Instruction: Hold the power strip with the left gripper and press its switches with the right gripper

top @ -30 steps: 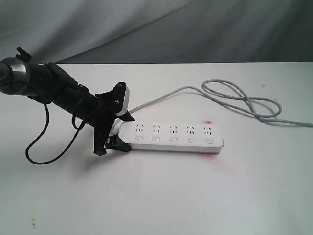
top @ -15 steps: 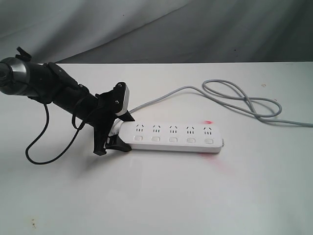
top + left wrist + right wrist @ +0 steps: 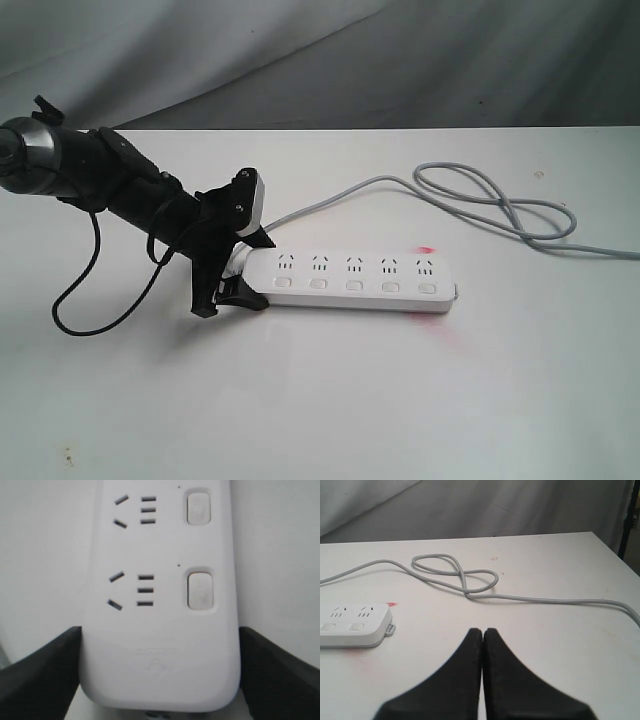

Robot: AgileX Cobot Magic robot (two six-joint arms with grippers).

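White power strip (image 3: 355, 278), end (rounded) in left hand (image 3: 255, 272)

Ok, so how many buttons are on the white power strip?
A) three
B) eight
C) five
C: the power strip has five buttons in a row, one below each of its sockets.
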